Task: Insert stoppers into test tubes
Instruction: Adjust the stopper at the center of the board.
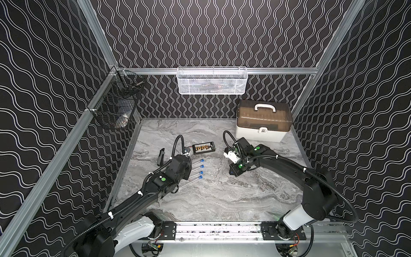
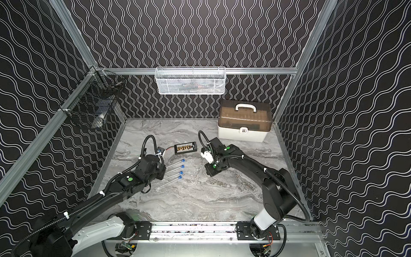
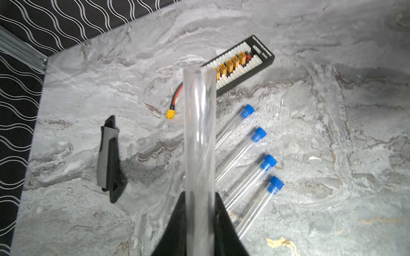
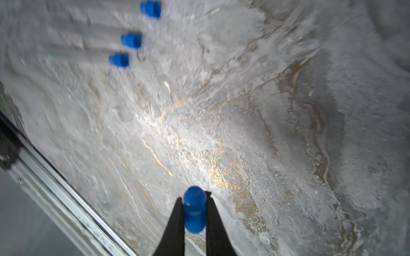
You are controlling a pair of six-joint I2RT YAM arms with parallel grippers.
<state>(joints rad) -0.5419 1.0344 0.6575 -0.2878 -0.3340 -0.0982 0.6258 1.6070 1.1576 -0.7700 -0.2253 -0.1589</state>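
The grey marbled bench sits inside black walls with white wavy lines (aluminium rails frame them). A white mesh basket hangs above the back edge; a lidded box fills the back right corner. Four stoppered test tubes lie toward the left edge. The left fingers pinch a fifth, open tube; the right fingers pinch a blue stopper near mid-bench.

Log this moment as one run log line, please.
left gripper: shut on open test tube | right gripper: shut on blue stopper | capped tubes on table: four | insertion: pending
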